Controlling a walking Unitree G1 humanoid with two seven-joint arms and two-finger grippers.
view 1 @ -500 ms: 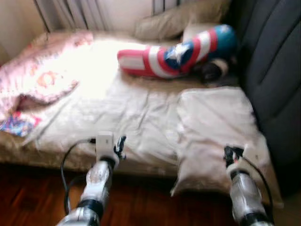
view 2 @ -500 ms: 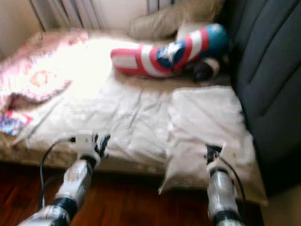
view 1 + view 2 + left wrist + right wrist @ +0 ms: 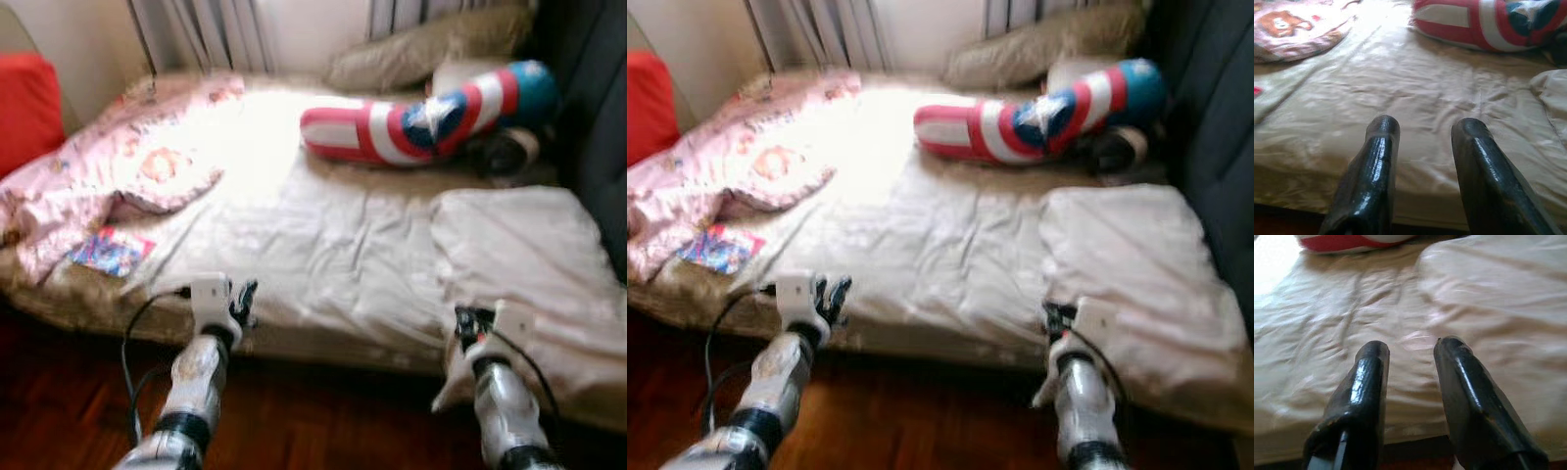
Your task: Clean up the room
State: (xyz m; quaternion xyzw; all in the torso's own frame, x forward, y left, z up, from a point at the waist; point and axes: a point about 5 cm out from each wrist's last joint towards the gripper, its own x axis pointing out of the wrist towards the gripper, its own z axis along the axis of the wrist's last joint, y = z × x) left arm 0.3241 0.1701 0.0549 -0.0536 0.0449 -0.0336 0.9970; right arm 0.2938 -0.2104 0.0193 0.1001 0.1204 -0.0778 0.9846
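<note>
Across the bed, a rumpled cream sheet covers the mattress from the near edge back to the curtains. On the robot's left half, a pink patterned blanket lies bunched and spills toward the near left corner, with a small colourful booklet lying flat just beside its lower fold. At the far side, a long bolster in red, white and blue with a star lies across the bed, one end against a dark round object too blurred to identify. Behind the bolster, a tan pillow leans at the head of the bed. On the robot's right, a pale pillow lies flat and overhangs the near edge of the mattress.

Both arms reach toward the near edge of the bed. The left gripper hovers just before the mattress edge, its two black fingers spread with a clear gap and nothing between them. The right gripper hovers near the pale pillow's edge, fingers likewise parted and empty. A red cushion sits at the far left beside the bed, a dark upholstered surface rises on the right, and dark wood floor shows below.
</note>
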